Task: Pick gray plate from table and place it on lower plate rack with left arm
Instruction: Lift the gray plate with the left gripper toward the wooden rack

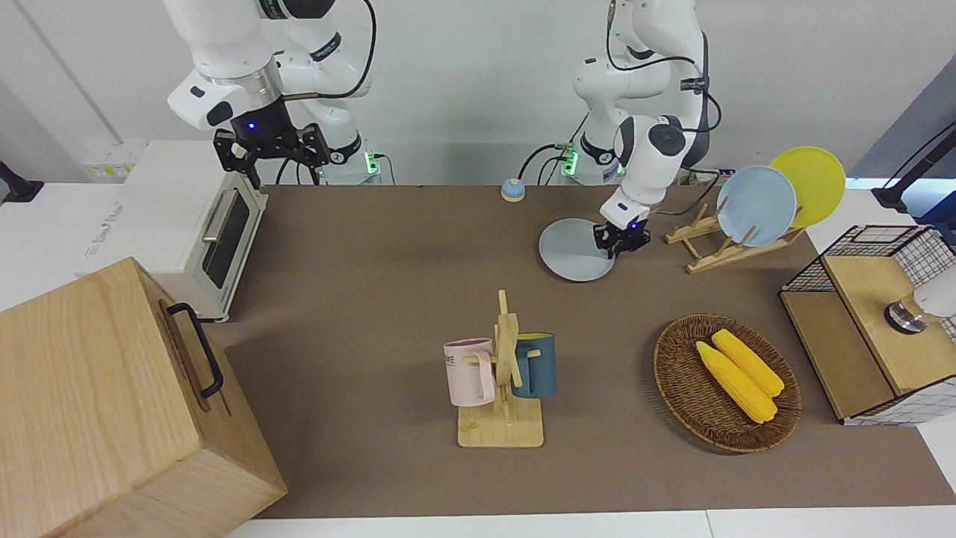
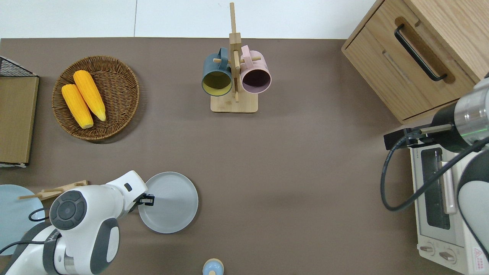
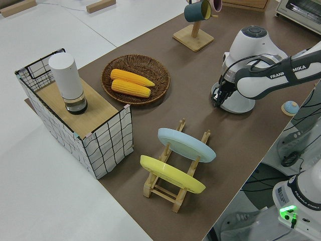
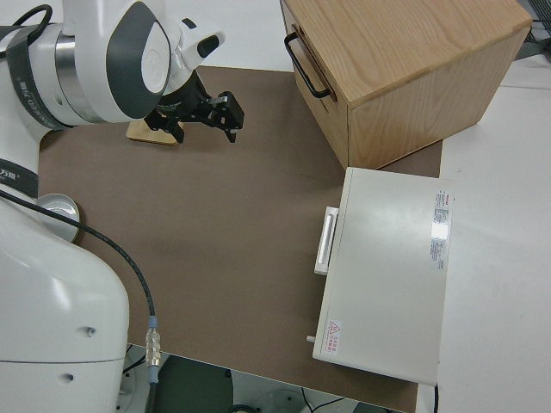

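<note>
The gray plate (image 1: 571,249) (image 2: 170,202) is held by its rim, slightly raised over the table (image 1: 373,261). My left gripper (image 1: 620,240) (image 2: 147,199) (image 3: 216,95) is shut on the rim at the edge that faces the left arm's end. The light-wood plate rack (image 1: 717,239) (image 2: 53,190) (image 3: 170,186) stands beside it toward the left arm's end. It holds a pale blue plate (image 1: 756,205) and a yellow plate (image 1: 810,185), with free pegs at its low end. My right gripper (image 1: 270,153) (image 4: 207,112) is parked and open.
A mug tree (image 1: 502,373) with two mugs stands mid-table, farther from the robots. A wicker basket with corn (image 1: 726,381) and a wire crate (image 1: 866,321) lie toward the left arm's end. A toaster oven (image 1: 187,224) and a wooden cabinet (image 1: 104,403) stand at the right arm's end. A small blue bell (image 1: 512,190) sits near the robots.
</note>
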`<state>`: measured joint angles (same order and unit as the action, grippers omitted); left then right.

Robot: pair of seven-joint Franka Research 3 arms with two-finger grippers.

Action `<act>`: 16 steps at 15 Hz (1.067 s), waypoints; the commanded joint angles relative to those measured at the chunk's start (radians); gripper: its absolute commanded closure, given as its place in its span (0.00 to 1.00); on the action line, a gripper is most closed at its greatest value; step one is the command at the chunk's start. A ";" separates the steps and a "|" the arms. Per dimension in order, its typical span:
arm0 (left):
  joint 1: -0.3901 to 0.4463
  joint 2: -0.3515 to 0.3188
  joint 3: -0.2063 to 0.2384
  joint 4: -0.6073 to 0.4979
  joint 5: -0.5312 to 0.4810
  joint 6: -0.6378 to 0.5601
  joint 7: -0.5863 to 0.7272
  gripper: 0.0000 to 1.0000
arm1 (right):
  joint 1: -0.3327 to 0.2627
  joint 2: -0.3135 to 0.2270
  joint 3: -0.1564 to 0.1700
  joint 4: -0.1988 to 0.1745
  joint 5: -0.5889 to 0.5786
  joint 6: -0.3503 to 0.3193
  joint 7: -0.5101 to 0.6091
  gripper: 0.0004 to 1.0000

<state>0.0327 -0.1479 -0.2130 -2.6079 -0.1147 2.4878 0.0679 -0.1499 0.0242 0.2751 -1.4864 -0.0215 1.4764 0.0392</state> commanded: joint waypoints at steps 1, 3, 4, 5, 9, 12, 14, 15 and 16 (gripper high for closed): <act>0.004 -0.064 0.017 0.026 -0.003 -0.113 -0.017 1.00 | -0.019 -0.003 0.018 0.009 -0.002 -0.014 0.013 0.02; 0.006 -0.084 0.020 0.060 -0.005 -0.186 -0.017 1.00 | -0.019 -0.003 0.018 0.009 -0.002 -0.014 0.013 0.02; 0.006 -0.094 0.021 0.066 -0.005 -0.205 -0.016 1.00 | -0.020 -0.003 0.018 0.009 -0.002 -0.013 0.013 0.02; 0.007 -0.108 0.021 0.068 -0.005 -0.217 -0.017 1.00 | -0.019 -0.003 0.018 0.009 -0.002 -0.014 0.013 0.02; 0.012 -0.133 0.023 0.077 -0.007 -0.250 -0.016 1.00 | -0.019 -0.003 0.018 0.009 -0.002 -0.014 0.013 0.02; 0.012 -0.136 0.029 0.081 -0.007 -0.263 -0.016 1.00 | -0.019 -0.001 0.018 0.009 -0.002 -0.014 0.013 0.02; 0.012 -0.145 0.034 0.095 -0.007 -0.296 -0.016 1.00 | -0.019 -0.001 0.018 0.009 -0.002 -0.014 0.013 0.02; 0.012 -0.151 0.038 0.100 -0.007 -0.302 -0.016 1.00 | -0.019 -0.003 0.018 0.009 -0.002 -0.014 0.013 0.02; 0.012 -0.156 0.038 0.101 -0.007 -0.308 -0.017 1.00 | -0.019 -0.003 0.018 0.009 -0.002 -0.014 0.013 0.02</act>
<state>0.0434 -0.2702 -0.1830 -2.5216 -0.1151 2.2282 0.0591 -0.1499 0.0242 0.2751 -1.4864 -0.0215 1.4764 0.0392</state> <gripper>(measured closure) 0.991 0.013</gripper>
